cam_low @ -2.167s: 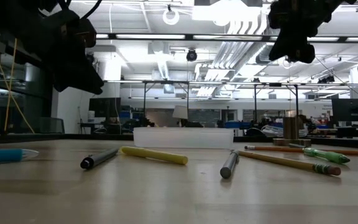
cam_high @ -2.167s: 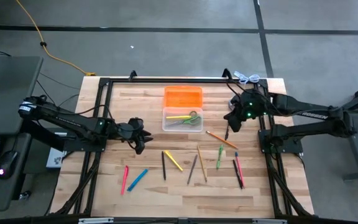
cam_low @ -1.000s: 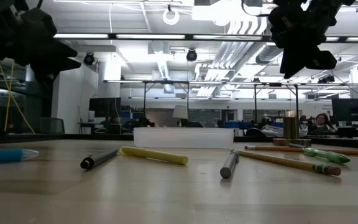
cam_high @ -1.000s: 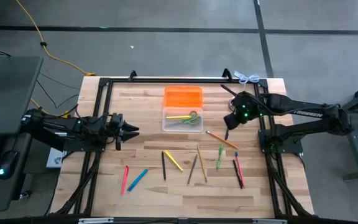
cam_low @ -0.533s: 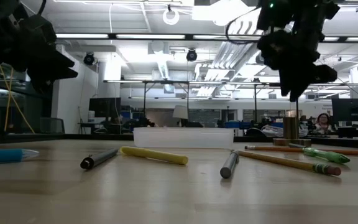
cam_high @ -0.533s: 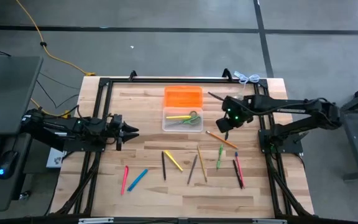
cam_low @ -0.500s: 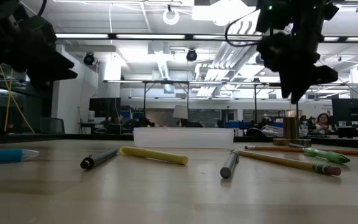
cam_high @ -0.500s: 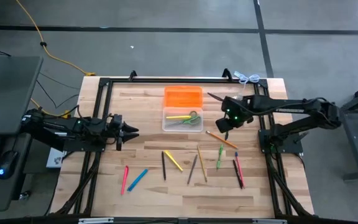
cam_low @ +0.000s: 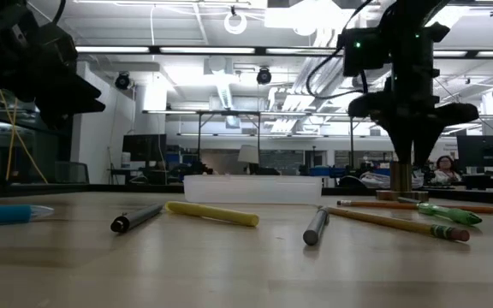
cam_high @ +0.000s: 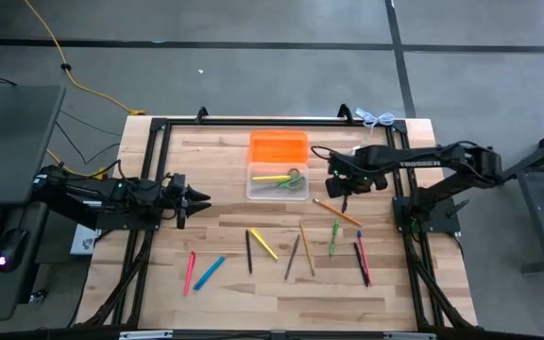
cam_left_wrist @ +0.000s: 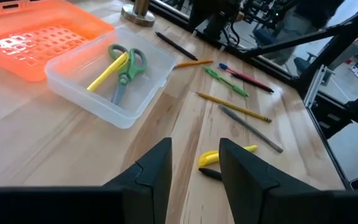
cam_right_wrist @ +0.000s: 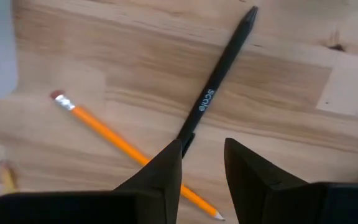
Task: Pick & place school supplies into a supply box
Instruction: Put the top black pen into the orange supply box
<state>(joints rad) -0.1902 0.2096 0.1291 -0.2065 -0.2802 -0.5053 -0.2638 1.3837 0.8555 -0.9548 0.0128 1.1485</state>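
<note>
Two dark fingers of the right gripper [cam_right_wrist: 202, 165] stand a little apart in the right wrist view, and we see a black pen [cam_right_wrist: 219, 73] running down into the gap between them. Whether the pads press on it or only bracket it we cannot tell, since the pen's lower end is hidden behind the fingers. Just beside the pen an orange pencil [cam_right_wrist: 132, 152] lies on the wooden table [cam_right_wrist: 104, 56], its middle also passing behind a finger.

From above, the right gripper [cam_high: 341, 179] hangs just right of the supply box [cam_high: 279, 195], but it is too dark and small there to read its jaws.

The left gripper [cam_left_wrist: 194, 171] shows its fingers parted with nothing between them (only bare wood and, past the tips, a yellow marker [cam_left_wrist: 219, 155] and a black pen partly covered by one finger). It waits over the table's left side [cam_high: 194, 196], well apart from the box.

The supply box [cam_left_wrist: 79, 93] sits just in front of an orange tray [cam_left_wrist: 36, 37] and holds green-handled scissors [cam_left_wrist: 126, 68] and a yellow pen [cam_left_wrist: 107, 71]. The remaining pens and pencils [cam_high: 296, 250] lie scattered on the wood nearer the front edge; in the low view the box [cam_low: 252, 188] shows only as a pale band.
</note>
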